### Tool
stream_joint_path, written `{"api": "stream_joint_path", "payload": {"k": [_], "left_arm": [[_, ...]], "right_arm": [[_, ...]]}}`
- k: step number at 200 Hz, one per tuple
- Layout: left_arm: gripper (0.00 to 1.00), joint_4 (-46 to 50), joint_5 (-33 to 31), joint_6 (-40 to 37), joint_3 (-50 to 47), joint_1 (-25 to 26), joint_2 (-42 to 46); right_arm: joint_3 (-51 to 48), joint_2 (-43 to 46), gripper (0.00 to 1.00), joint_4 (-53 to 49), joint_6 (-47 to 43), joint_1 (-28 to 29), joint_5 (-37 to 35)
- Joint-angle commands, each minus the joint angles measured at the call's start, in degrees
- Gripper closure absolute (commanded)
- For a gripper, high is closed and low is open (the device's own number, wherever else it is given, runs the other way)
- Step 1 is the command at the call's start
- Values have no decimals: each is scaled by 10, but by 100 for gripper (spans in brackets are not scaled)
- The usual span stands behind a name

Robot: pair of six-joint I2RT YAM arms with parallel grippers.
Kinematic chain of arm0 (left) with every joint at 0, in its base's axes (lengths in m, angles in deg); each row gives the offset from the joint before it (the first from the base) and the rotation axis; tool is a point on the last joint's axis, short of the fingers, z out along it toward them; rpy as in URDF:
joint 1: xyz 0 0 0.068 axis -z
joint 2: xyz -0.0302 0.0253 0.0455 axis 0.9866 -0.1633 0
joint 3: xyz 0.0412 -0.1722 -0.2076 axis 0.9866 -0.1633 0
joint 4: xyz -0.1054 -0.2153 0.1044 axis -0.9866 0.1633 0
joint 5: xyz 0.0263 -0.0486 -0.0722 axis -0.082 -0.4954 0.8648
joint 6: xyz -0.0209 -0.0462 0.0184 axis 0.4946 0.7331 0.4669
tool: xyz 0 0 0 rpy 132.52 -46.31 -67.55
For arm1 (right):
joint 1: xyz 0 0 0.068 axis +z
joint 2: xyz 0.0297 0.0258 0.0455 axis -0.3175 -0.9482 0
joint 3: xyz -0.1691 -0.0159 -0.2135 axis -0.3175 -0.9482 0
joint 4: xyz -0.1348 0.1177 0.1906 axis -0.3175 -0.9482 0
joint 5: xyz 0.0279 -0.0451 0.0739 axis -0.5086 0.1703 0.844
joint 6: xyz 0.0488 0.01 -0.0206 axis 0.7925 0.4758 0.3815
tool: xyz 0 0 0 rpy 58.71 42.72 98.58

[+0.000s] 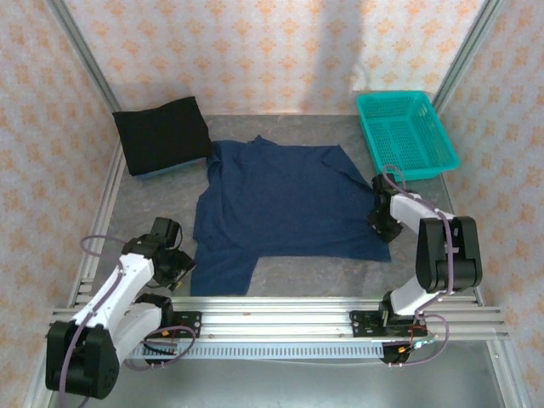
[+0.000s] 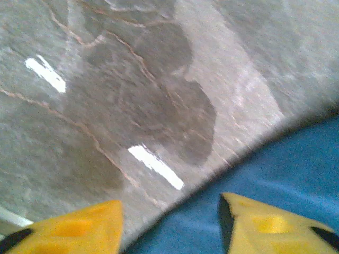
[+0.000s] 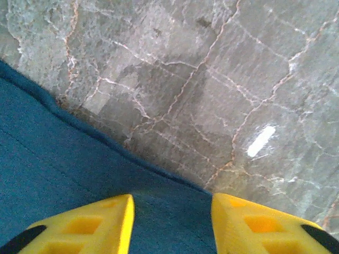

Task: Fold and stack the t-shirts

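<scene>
Clearly soft and limp, the navy blue cloth t-shirt (image 1: 285,200) lies spread flat on the grey marbled tabletop (image 1: 297,280). The plain black t-shirt (image 1: 163,134) sits folded at the far left corner. Hems and sleeve edges look best to pinch. Left tool (image 1: 177,265) and right tool (image 1: 379,223) both stand spread, gripping nothing. Wrist views reveal navy hem beneath the yellow fingers (image 3: 95,225); the overhead view gives the layout.

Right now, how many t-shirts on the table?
2. Navy t-shirt spread out in the middle; black t-shirt folded at the far left. More could hide under it.
</scene>
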Motion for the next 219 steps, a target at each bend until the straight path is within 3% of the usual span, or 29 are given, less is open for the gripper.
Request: {"api": "stream_joint_path", "payload": {"k": [1,38,73,109,189,219], "left_arm": [[37,73,11,22,47,5,58],[30,125,20,20,81,7,79],[32,101,23,-1,71,38,12],[36,86,2,-20,54,70,-37],[49,-17,24,-6,-7,126,-105],[60,-81,35,-2,-17,139,-147]], "right_arm": [[-5,44,49,-26,-13,-6,-12],[5,113,37,-73,-25,-8,30],[-7,183,36,-138,-4,-15,73],[-43,256,36,-165,24,-18,58],[-59,239,36,-151,32,-33,62],[-70,230,36,-141,29,-49,74]]}}
